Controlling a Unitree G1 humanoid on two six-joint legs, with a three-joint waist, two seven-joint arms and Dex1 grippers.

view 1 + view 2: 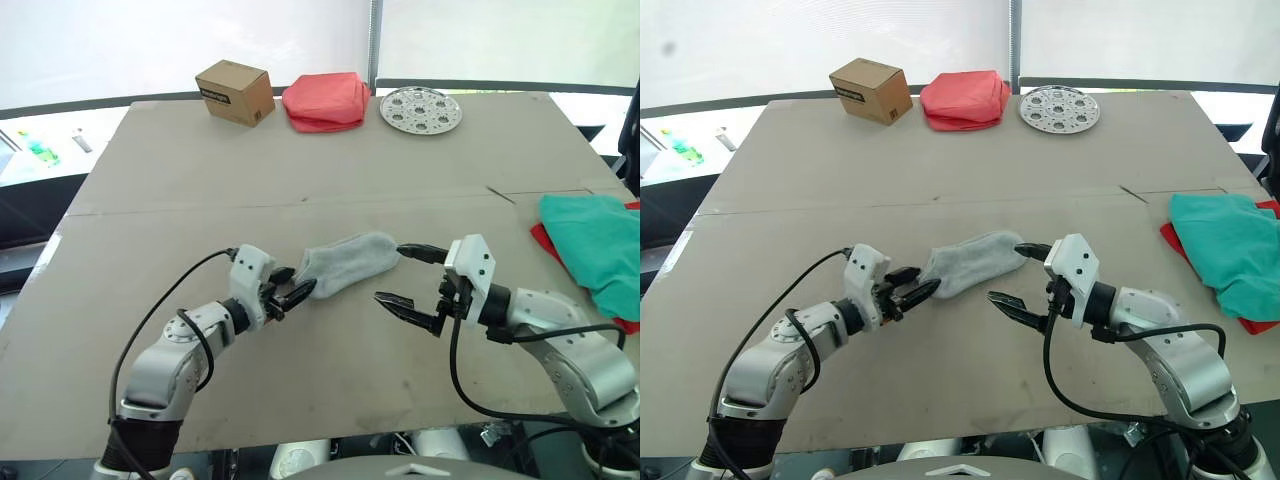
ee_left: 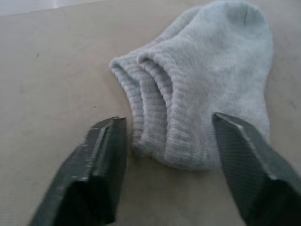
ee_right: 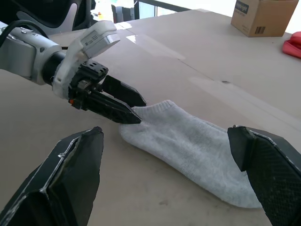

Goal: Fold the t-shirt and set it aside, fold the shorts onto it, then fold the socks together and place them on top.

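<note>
Two light grey socks (image 1: 348, 262) lie one on the other in the middle of the table, cuffs toward my left. My left gripper (image 1: 295, 284) is open at the cuff end, and in the left wrist view its fingers (image 2: 101, 165) stand on either side of the ribbed cuffs (image 2: 155, 108). Opened wide, my right gripper (image 1: 392, 273) sits at the toe end, with one finger by the toe and the other nearer me. The teal shorts (image 1: 595, 245) lie folded at the table's right edge on the red t-shirt (image 1: 541, 238), which shows as a red rim under them.
Along the far edge stand a cardboard box (image 1: 235, 92), a salmon-pink cloth bundle (image 1: 325, 102) and a round perforated metal plate (image 1: 421, 109). A seam (image 1: 300, 205) crosses the brown table top behind the socks.
</note>
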